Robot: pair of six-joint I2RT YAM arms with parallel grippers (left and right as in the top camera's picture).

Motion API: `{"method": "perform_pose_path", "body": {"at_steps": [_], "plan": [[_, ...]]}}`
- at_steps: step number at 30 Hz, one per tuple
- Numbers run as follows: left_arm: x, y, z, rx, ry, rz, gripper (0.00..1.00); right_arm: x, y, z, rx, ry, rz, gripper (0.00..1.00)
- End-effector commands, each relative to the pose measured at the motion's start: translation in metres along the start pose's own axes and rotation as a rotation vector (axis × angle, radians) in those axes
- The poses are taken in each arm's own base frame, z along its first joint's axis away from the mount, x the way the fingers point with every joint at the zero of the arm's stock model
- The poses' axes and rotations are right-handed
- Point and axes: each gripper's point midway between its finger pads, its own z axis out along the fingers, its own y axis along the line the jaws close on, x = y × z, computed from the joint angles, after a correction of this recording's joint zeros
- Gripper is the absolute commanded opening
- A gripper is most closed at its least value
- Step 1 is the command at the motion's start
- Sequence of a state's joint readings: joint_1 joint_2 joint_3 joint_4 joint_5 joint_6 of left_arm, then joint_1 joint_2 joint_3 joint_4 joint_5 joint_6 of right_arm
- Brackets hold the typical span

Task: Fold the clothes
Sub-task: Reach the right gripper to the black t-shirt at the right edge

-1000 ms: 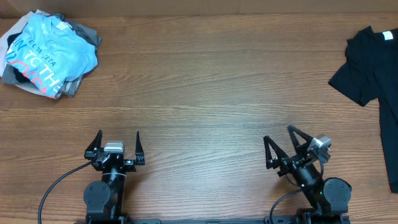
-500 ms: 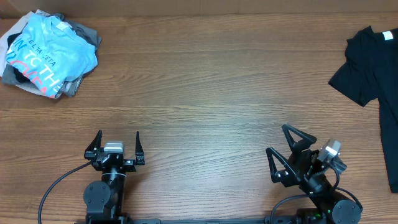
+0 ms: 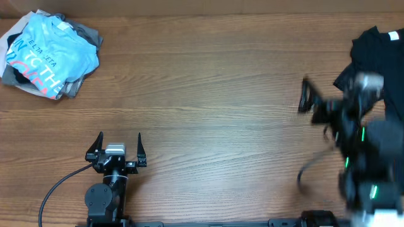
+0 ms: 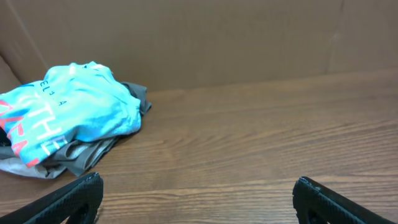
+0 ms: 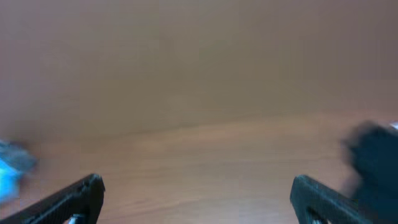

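The black T-shirt (image 3: 379,60) lies crumpled at the far right edge of the table, with its white neck label (image 3: 394,36) showing. It appears as a dark blur at the right of the right wrist view (image 5: 373,158). My right gripper (image 3: 323,89) is open and empty. It is motion-blurred and sits just left of the shirt; in the right wrist view (image 5: 198,199) there is bare wood between its fingers. My left gripper (image 3: 120,140) is open and empty at the front left, and it also shows in the left wrist view (image 4: 198,199).
A light blue tee with pink and white lettering (image 3: 47,53) lies on grey folded garments (image 3: 85,34) at the back left. The pile also shows in the left wrist view (image 4: 68,118). A brown wall (image 4: 217,37) stands behind the wooden table (image 3: 202,94).
My right arm has swung up from the front edge, forward and to the right, towards the black T-shirt. The left arm and the clothes have not moved.
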State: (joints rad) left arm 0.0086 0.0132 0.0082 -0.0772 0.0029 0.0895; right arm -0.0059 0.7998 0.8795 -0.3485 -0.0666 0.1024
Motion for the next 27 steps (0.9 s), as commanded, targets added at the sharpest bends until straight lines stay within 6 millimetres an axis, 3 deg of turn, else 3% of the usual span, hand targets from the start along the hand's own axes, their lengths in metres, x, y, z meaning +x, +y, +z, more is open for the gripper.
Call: {"method": "perform_pose_path", "body": {"at_steps": [1, 4, 10, 18, 27], "plan": [[0.0, 0.003, 0.0, -0.016, -0.003, 0.022, 1.0, -0.014, -0.059, 0.05, 0.242, 0.179, -0.059, 1.0], [0.0, 0.003, 0.0, -0.016, -0.003, 0.022, 1.0, -0.006, -0.095, 0.09, 0.295, 0.391, 0.001, 1.0], [0.0, 0.003, 0.0, -0.016, -0.003, 0.022, 1.0, 0.017, -0.149, 0.129, 0.39, 0.634, 0.082, 1.0], [0.0, 0.003, 0.0, -0.016, -0.003, 0.022, 1.0, 0.06, -0.181, 0.155, 0.437, 0.703, 0.101, 1.0], [0.0, 0.003, 0.0, -0.016, -0.003, 0.022, 1.0, 0.146, -0.221, 0.169, 0.497, 0.911, 0.169, 1.0]]}}
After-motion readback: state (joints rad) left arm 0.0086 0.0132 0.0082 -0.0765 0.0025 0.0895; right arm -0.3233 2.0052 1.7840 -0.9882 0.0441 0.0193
